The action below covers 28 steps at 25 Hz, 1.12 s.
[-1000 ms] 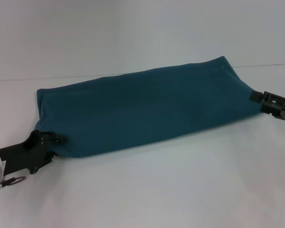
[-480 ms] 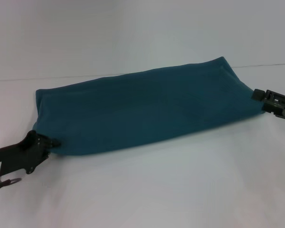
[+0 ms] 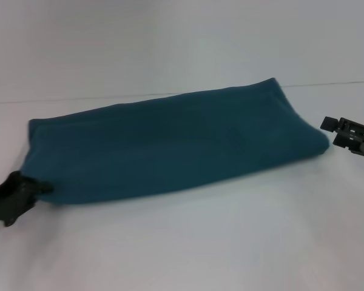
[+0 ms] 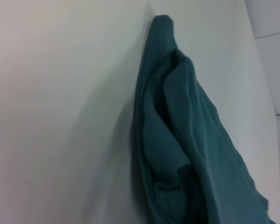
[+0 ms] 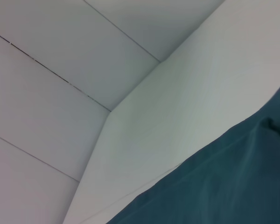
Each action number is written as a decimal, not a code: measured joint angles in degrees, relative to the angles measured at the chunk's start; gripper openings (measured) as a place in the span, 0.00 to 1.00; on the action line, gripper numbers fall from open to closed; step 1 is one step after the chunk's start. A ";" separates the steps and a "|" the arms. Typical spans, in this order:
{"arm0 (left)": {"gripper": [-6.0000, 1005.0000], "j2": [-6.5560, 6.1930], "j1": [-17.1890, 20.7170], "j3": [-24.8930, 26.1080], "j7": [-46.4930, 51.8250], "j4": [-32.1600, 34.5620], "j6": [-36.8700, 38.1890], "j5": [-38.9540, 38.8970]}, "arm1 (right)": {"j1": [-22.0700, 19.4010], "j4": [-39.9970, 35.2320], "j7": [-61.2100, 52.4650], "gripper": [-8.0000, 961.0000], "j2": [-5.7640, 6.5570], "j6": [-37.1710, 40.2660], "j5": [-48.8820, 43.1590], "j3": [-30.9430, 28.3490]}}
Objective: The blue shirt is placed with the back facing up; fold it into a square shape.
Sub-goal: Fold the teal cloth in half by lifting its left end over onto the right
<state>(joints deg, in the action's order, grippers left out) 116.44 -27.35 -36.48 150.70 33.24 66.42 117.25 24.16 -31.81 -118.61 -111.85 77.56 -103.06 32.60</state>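
Teal cotton, plain side up: shirt [image 3: 170,145] folded into a long band, lying slantwise over the white table [image 3: 188,242] from 8 o'clock toward 2 o'clock in the head view. Nearest, at about 8 o'clock, left gripper [image 3: 35,187], black, low on the table, tips touching the shirt's near left corner; apparently pinching the cloth there, though not shown plainly enough to say, so cannot tell how far the fingers stand apart. Only the front of that gripper in view, the rest cut off by the frame edge. Along the near long edge, a soft rounded fold, resting flat on the table. In the left wrist view, shirt [image 4: 186,140] seen end-on, bunched in several thick layers with rolled folds, lying against the table [image 4: 60,116]; none of that arm's own fingers shown. Farther out, at about 3 o'clock, right gripper [image 3: 329,123], black, just beside the shirt's right end and apart from it, a strip of white table between tip and cloth; nothing gripped, the fingers spread wide open. In the right wrist view, shirt [image 5: 224,186] filling one corner, smooth, with one small crease near the frame edge. Farthest, at 12 o'clock, table's far edge meeting a pale wall [image 3: 170,42].
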 joint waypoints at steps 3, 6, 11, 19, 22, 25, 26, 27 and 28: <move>0.07 -0.53 2.15 0.40 0.30 2.73 0.49 1.34 | 0.01 0.12 -0.16 0.98 -0.04 -0.01 -0.20 0.00; 0.07 -1.18 3.03 2.17 0.18 3.94 0.40 3.11 | 0.04 0.26 -0.23 0.98 -0.06 -0.02 -0.21 0.01; 0.08 -2.16 3.13 8.70 -0.44 4.81 0.17 9.57 | 0.25 0.73 -0.47 0.98 -0.05 0.00 -0.22 0.12; 0.10 -2.88 3.02 12.00 -0.60 7.55 3.50 11.87 | 0.83 0.73 -0.71 0.98 0.05 -0.47 -0.21 0.44; 0.11 -2.88 1.68 12.07 -0.40 9.36 7.68 10.14 | 0.86 0.73 -0.70 0.98 0.02 -0.62 -0.22 0.47; 0.12 -2.99 -0.85 12.11 1.19 11.79 12.91 7.19 | 0.85 0.72 -0.70 0.98 0.07 -0.34 -0.22 0.33; 0.12 -3.00 -1.17 12.07 1.39 12.10 13.49 6.89 | 0.84 0.72 -0.70 0.98 0.08 -0.18 -0.21 0.30; 0.12 -3.01 -3.13 11.79 2.53 13.75 15.62 6.15 | 0.84 0.71 -0.68 0.98 0.09 -0.12 -0.21 0.28; 0.12 -3.01 -3.13 11.79 2.53 13.75 15.62 6.15 | 0.83 0.70 -0.66 0.98 0.08 -0.09 -0.21 0.34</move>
<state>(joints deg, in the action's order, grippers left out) 113.43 -30.48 -24.69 153.23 46.99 82.04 123.40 24.99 -31.11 -119.27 -111.77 77.47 -103.27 32.94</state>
